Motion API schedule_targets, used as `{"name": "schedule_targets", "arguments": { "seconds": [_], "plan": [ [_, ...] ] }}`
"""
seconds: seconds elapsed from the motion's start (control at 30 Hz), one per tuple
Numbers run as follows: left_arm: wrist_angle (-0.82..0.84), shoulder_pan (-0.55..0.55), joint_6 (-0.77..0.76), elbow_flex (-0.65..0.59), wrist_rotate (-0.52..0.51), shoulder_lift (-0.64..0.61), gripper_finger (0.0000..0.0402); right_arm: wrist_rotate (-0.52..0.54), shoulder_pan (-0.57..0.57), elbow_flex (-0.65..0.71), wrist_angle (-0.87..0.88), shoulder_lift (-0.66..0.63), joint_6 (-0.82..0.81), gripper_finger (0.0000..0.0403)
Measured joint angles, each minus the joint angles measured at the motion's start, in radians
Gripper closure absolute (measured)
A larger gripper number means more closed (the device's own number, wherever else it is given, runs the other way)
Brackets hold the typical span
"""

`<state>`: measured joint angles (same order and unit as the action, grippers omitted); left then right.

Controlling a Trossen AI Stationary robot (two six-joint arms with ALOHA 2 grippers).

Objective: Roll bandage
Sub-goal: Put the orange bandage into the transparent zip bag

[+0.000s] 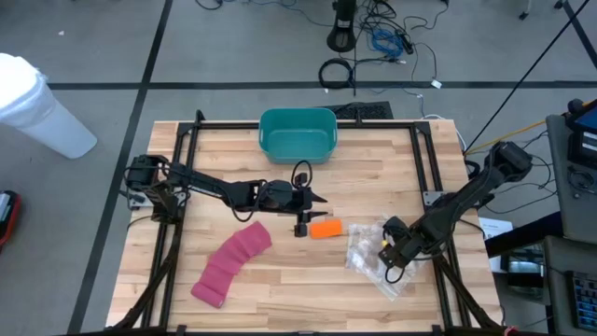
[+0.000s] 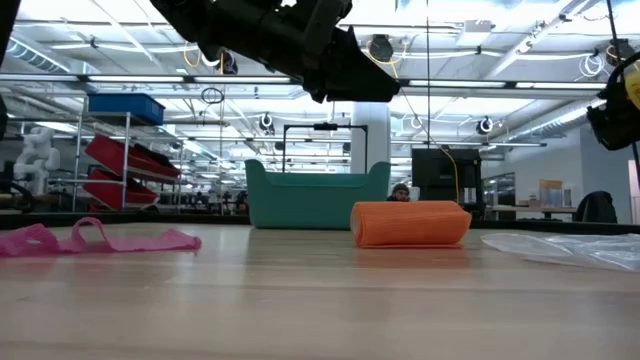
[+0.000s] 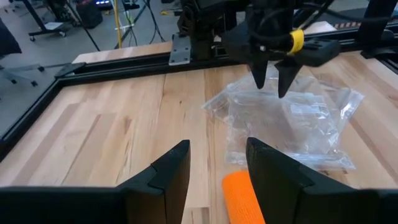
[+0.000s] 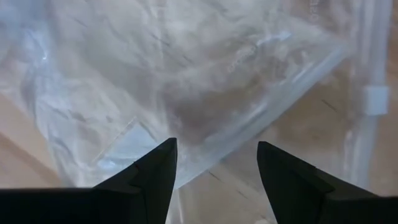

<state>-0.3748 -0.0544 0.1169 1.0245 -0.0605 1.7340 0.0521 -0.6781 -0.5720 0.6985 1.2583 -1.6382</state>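
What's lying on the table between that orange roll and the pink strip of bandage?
Nothing: in the high view, only bare wood separates the orange roll from the pink bandage. The left gripper hangs above that stretch.

**Four cameras, one table**

High view: overhead, facing straight down, far enough to take in the whole table [image 1: 280, 280], both arms and floor around. Low view: at tabletop height, facing level across the boards into the room behind, close to the orange roll [image 2: 410, 223], teal bin [image 2: 316, 197] beyond. Left wrist view: forward past own fingers [image 3: 168, 177], slanting down over the roll toward the plastic bag [image 3: 292, 124] and the right gripper [image 3: 273, 81] above it. Right wrist view: very near, facing down onto the bag between own fingers [image 4: 152, 174]. Shared: roll in high, low, left wrist; bag in all four.
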Motion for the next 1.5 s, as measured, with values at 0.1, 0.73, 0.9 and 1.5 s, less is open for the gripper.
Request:
{"name": "schedule_targets", "arguments": {
  "seconds": [0.1, 0.73, 0.9, 1.5],
  "plan": [
    [0.000, 0.000, 0.000, 0.000, 0.000, 0.000, 0.0238, 0.000, 0.001, 0.000, -0.026, 0.033, 0.001, 0.0195],
    [-0.001, 0.000, -0.005, 0.000, 0.000, 0.000, 0.0238, 0.032, 0.002, 0.000, -0.150, 0.055, 0.211, 0.0394],
    [-0.005, 0.000, -0.006, 0.000, 0.000, 0.000, 0.0238, 0.091, 0.002, -0.026, -0.115, 0.053, 0.347, 0.0401],
    [-0.193, 0.021, 0.024, 0.000, 0.000, 0.000, 0.0238, 0.878, 0.012, -0.296, 0.108, 0.100, 1.530, 0.0403]
  ]
}}
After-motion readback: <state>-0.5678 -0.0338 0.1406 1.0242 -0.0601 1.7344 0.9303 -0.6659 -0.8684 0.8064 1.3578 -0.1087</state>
